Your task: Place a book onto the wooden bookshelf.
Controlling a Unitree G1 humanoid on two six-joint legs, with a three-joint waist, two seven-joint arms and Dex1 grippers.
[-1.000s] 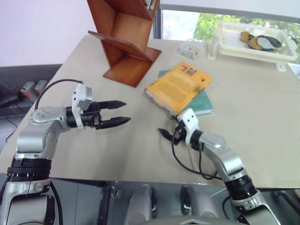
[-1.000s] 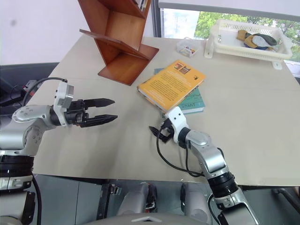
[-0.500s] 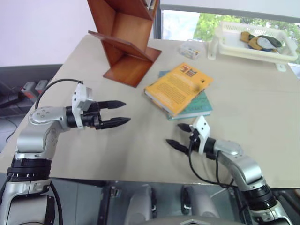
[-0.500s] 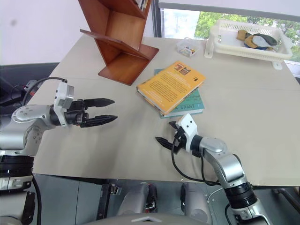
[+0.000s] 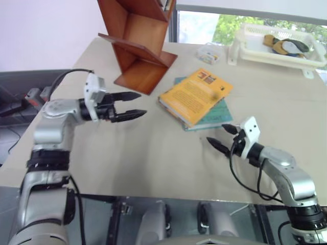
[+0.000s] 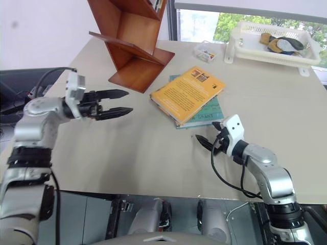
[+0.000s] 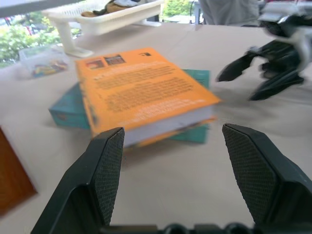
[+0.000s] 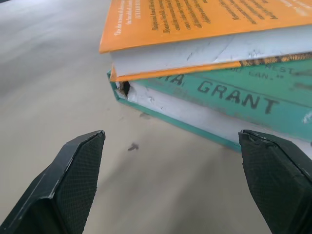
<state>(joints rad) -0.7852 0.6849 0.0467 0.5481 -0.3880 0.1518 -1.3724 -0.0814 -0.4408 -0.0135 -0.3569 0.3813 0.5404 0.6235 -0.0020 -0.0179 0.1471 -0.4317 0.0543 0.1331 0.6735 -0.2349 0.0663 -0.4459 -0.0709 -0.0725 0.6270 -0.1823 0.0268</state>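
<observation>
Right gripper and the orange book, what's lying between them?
Some bare table and the teal book's protruding edge in the right wrist view, between the right gripper and the orange book.

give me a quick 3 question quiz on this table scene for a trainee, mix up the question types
1. True or false: the orange-yellow book lies on top of the teal book.
2. Multiple choice: where is the wooden bookshelf relative to the two books? A) to the robot's left of them and farther back B) to the robot's right of them C) under them
3. Fill in: the left end effector and the right end effector both have their fingers ____, holding nothing.

Key
1. True; it rests crosswise on the teal book, whose edges stick out beneath.
2. A
3. open
</observation>
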